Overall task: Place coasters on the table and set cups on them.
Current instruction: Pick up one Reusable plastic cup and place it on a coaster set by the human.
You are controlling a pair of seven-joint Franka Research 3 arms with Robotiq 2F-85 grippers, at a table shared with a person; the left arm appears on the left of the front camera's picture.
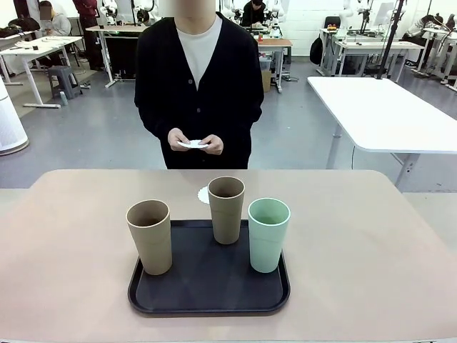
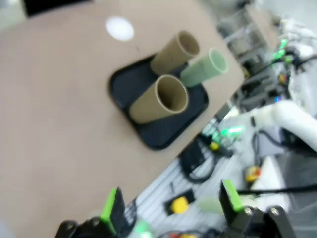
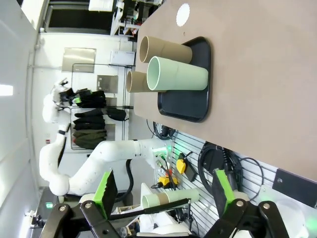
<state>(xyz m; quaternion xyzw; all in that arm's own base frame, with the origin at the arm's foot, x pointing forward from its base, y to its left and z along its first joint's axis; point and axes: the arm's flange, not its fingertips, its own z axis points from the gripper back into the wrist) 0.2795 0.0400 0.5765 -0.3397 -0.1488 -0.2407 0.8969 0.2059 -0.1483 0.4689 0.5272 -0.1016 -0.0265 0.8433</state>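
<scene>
Holding the left fingers (image 2: pixel 111 210) spread wide, green pads facing each other. Holding the right fingers (image 3: pixel 105 187) spread just as wide, pads facing in. Both up in the air, touching nothing.

Grey floor (image 1: pixel 100 128), white-topped tables (image 1: pixel 385 114).

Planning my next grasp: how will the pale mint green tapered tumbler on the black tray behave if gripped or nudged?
The pale mint green tapered tumbler stands tall on a narrower base, so a high push would probably tip it. It looks empty, so likely light. Its matte wall should not slip much.
</scene>
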